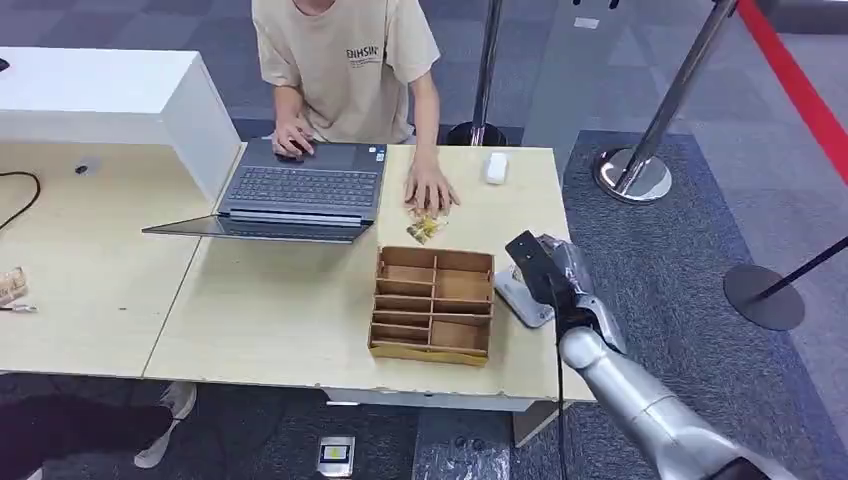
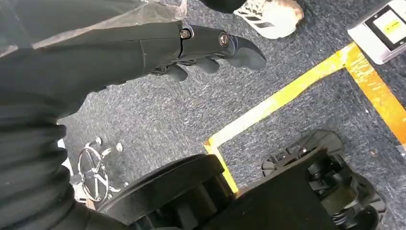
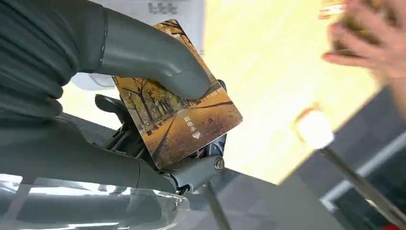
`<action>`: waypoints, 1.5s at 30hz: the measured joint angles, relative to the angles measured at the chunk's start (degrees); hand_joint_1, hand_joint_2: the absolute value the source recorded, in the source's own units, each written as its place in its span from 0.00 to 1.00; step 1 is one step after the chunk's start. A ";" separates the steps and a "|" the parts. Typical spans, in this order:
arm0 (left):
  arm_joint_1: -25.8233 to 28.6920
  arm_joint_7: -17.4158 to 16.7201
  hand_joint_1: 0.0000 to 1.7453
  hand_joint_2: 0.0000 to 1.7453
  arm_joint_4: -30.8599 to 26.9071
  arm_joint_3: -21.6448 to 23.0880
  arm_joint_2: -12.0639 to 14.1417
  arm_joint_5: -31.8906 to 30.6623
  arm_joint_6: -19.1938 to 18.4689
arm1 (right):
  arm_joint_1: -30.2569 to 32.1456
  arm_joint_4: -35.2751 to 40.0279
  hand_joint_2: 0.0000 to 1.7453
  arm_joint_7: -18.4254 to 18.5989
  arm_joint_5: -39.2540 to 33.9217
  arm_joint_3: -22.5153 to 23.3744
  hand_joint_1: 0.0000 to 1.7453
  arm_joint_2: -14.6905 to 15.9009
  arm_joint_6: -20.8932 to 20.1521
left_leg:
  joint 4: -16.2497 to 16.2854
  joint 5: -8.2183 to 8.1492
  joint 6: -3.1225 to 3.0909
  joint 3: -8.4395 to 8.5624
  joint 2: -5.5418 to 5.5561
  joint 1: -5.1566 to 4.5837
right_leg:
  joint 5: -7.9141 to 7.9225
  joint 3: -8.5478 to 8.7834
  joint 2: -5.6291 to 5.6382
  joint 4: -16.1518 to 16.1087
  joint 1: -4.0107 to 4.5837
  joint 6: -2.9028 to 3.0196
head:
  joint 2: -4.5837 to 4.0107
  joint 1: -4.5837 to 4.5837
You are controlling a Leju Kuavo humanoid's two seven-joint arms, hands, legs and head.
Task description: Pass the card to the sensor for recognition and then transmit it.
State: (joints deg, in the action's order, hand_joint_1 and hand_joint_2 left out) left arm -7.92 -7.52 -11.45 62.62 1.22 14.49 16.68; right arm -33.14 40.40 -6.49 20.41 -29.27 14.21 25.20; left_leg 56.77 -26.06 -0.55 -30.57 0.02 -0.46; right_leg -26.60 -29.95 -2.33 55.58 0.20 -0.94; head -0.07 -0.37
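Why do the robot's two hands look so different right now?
The right hand holds a card with autumn trees on it; the left hand holds nothing, its fingers loosely curled. The right hand is up at the table edge; the left hand hangs over the carpet. Both are dark and many-fingered.

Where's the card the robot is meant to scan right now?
The card is held in the robot's right hand, at the right end of the table, just over the grey sensor beside the wooden box.
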 joint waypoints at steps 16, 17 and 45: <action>0.71 -0.13 0.00 1.00 0.02 0.00 0.15 0.39 0.00 | 0.58 -10.21 1.00 -0.09 -1.31 1.36 1.00 -2.87 -1.36 | 0.00 0.01 0.00 0.10 -0.04 0.00 | 0.01 0.05 0.01 -0.01 0.00 0.00 | 0.00 0.00; 0.72 -0.11 0.00 1.00 0.02 0.00 0.15 0.44 0.02 | 0.58 -10.36 1.00 -0.09 -1.38 1.38 1.00 -2.91 -1.38 | 0.00 0.01 0.00 0.11 -0.03 0.00 | 0.01 0.06 0.01 -0.01 0.00 0.00 | 0.00 0.00; 1.17 0.79 0.00 1.00 0.07 -0.02 1.07 0.59 -0.07 | 0.07 17.38 1.00 -1.38 -14.96 5.01 1.00 -2.01 -5.21 | 0.00 0.06 -0.02 0.21 -0.03 0.01 | 0.06 0.17 0.04 0.01 0.00 0.01 | 0.00 0.02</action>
State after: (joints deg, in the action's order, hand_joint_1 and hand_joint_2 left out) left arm -6.75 -6.73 -11.39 62.60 2.30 15.08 16.61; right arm -33.07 57.78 -7.87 5.45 -24.26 12.20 19.99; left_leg 56.77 -26.00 -0.57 -30.36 -0.01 -0.45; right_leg -26.54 -29.78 -2.29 55.59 0.21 -0.93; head -0.07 -0.35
